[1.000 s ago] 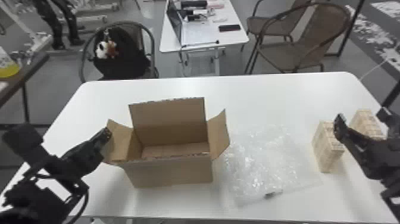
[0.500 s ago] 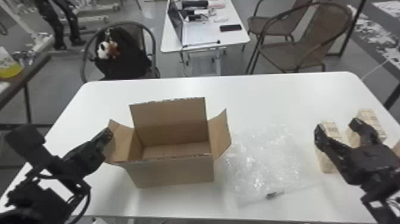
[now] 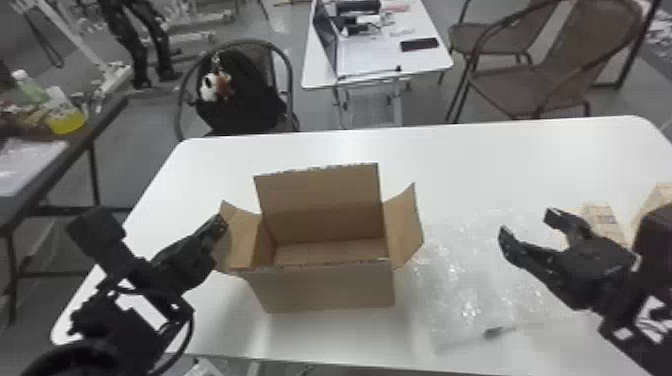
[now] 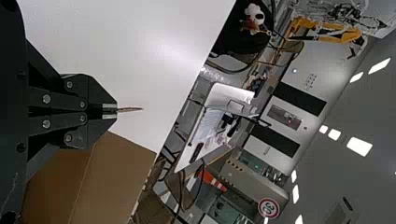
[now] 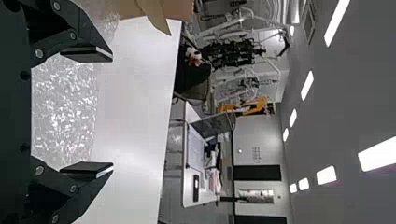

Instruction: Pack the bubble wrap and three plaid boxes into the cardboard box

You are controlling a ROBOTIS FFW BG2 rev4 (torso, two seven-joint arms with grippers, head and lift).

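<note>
Pinching, left hand: fingers closed on the thin edge of the box's left flap.
Box: open at the top on the counter, its long side running left to right, its mouth just right of the left hand.
Wrap: lying flat, just right of the box and between it and the plaid boxes; the right hand is the nearer one.
Right hand: spread wide, nothing in its fingers, raised over the wrap's right part, tips pointing leftward and away from the robot.
Plaid boxes: two seen at the far right, on the side away from the box, partly behind the right hand and arm; I cannot make out a third.
Next move: likely the right hand down onto the wrap, closing on a fold, then left over the box; the loose sheet may slip or snag on the right flap.
</note>
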